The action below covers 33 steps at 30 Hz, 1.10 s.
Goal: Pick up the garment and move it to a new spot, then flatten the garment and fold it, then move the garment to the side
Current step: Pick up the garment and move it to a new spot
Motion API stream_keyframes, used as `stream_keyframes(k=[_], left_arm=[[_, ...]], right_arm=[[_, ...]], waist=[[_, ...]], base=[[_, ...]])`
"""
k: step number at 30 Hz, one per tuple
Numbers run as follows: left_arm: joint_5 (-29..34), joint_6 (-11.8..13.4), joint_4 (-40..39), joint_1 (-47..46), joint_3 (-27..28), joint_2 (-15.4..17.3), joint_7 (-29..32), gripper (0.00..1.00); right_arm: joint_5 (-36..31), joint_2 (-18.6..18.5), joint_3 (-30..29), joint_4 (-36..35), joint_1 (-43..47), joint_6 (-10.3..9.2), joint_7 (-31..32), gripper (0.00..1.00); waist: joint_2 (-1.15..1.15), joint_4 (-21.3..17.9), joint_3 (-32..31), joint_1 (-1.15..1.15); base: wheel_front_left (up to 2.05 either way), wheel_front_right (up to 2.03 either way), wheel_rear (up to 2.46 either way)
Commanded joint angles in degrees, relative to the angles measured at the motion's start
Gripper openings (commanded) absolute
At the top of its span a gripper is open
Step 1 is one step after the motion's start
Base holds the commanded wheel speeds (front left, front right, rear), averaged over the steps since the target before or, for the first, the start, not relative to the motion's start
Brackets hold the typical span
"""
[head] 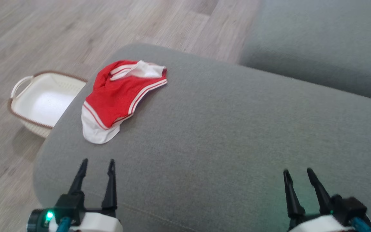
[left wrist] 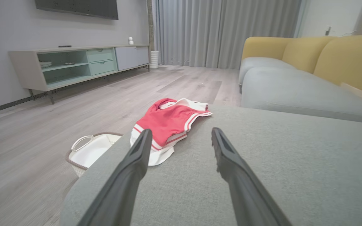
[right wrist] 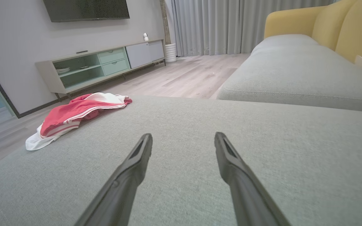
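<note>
Grey sofa seat. White basket on the floor, tucked against the seat's left edge. Red-and-white garment lies crumpled near the seat's far left corner. Left pincer and right pincer over the near edge, both released, holding nothing.

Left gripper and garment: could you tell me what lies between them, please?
Bare grey cushion lies between the left gripper and the garment, as the head view shows.

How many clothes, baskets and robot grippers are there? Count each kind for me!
Red and white fabric garment: 1
White plastic basket with a brown rim: 1
Dark two-fingered grippers: 2 (left gripper, right gripper)
Total: 4
</note>
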Motion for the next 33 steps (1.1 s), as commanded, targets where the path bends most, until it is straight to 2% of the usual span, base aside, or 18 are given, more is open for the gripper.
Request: stream_keyframes(k=[1,6,11,15,21,27,30,33], left_arm=[[0.4,0.7,-2.4,-3.4,2.4,0.0,-0.3,1.0],[0.0,1.4,-3.1,-3.4,3.3,-0.1,-0.3,1.0],[0.3,0.8,-3.1,-5.4,4.0,0.7,-0.3,1.0],[-1.0,-0.2,-4.0,-10.6,6.7,1.6,-0.3,1.0],[-1.8,-2.7,-3.1,-24.6,10.5,4.6,-0.3,1.0],[-3.7,-7.6,14.6,-39.7,10.5,8.4,0.0,1.0],[-5.1,-9.4,24.3,-47.6,9.2,9.6,3.2,1.0],[-7.7,-10.1,34.7,-54.1,9.6,10.2,8.5,1.0]], right_arm=[[-0.4,-0.4,1.5,-1.4,-3.9,-0.05,-0.8,1.0],[-0.5,-0.6,1.8,-0.9,-5.2,-0.05,-0.8,1.0],[-0.6,-1.2,1.5,-1.1,-4.8,-0.05,-0.8,1.0],[-1.5,-3.2,1.7,-1.6,-5.4,-0.05,-0.8,1.0],[-2.4,-7.8,2.7,-2.9,-9.6,-0.05,-0.8,1.0],[-3.4,-11.9,3.7,-4.2,-13.0,-0.05,-0.8,1.0],[-4.1,-13.4,4.1,-5.2,-14.1,-0.05,-0.8,1.0],[-4.3,-14.4,4.4,-6.0,-15.4,-0.05,-0.8,1.0]], waist=[[0.0,1.3,1.5,0.0],[0.0,2.0,2.4,0.0],[0.0,2.4,2.9,0.0],[0.0,0.3,5.9,0.0],[0.0,-4.7,14.9,0.0],[0.0,-8.5,20.9,0.0],[0.0,-9.6,23.1,0.0],[0.0,-10.7,25.3,0.0]], base=[[0.0,0.0,0.0],[0.0,0.0,0.0],[0.0,0.0,0.0],[0.0,0.0,0.0],[0.0,0.0,0.0],[0.0,0.0,0.0],[0.0,0.0,0.0],[0.0,0.0,0.0]])
